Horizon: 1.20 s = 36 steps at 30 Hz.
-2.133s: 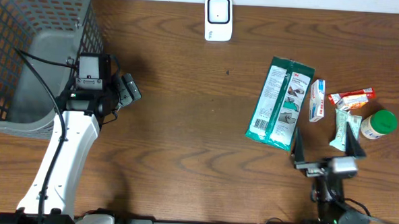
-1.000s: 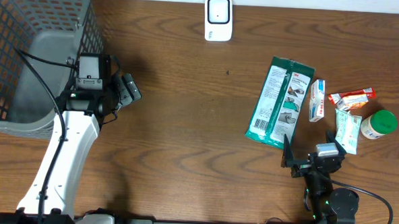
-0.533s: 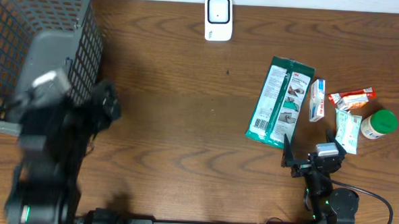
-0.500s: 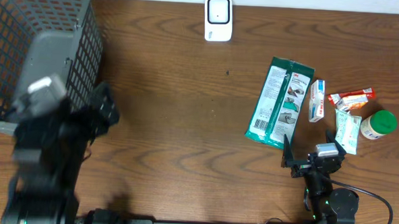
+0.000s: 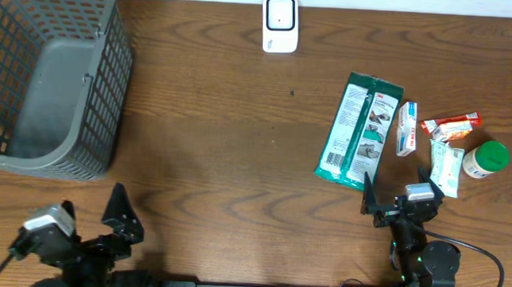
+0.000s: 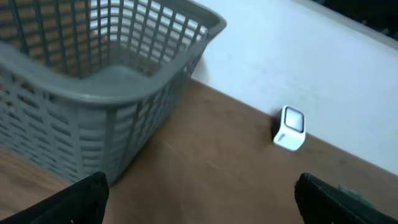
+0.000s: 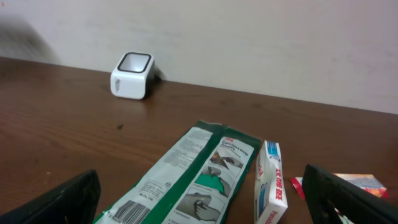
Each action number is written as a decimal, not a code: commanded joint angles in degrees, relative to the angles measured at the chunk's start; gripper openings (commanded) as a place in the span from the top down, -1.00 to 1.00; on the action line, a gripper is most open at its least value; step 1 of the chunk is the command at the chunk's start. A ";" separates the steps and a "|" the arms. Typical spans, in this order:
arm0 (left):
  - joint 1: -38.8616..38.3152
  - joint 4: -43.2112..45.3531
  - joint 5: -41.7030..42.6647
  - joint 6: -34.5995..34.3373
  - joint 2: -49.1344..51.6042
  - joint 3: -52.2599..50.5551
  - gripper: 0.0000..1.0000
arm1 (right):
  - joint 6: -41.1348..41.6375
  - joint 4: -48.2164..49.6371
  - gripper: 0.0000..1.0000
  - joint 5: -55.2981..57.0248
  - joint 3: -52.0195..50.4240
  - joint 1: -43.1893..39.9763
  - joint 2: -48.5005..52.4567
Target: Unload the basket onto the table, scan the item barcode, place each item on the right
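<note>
Both jaws stand wide and empty: left gripper [image 6: 202,186] at 7 o'clock, right gripper [image 5: 398,191] at 5. Beyond it, toward 3 o'clock, the green packet [image 5: 359,132] lies flat. It is probably light, soft and slippery, so pinch a long edge, clear of its near-end barcode [image 7: 132,211]; the scanner [image 5: 279,23] waits at 12.

Left arm [image 5: 78,248], right arm [image 5: 418,246], jaws wide.

One grey mesh basket [image 5: 108,85] is counted at the far left of the table [image 5: 221,151]. One white scanner [image 5: 279,23] is counted at the far edge, near the middle. Five packaged goods are counted at the right: one long green packet [image 5: 359,132], one small white box [image 5: 406,128], one red and orange wrapper [image 5: 451,126], one pale green sachet [image 5: 445,167] and one green-capped bottle [image 5: 486,159].
</note>
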 commanded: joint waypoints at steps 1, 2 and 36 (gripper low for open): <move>0.28 3.96 -0.26 -0.92 -4.57 -5.51 -0.93 | 0.04 -0.24 -0.98 0.26 -0.04 0.13 -0.31; 0.28 6.21 -0.26 -1.70 -5.73 -7.10 -0.93 | 0.04 -0.24 -0.99 0.26 -0.04 0.13 -0.31; -0.46 51.21 4.33 1.66 -6.97 -46.38 -0.93 | 0.04 -0.24 -0.99 0.26 -0.04 0.13 -0.31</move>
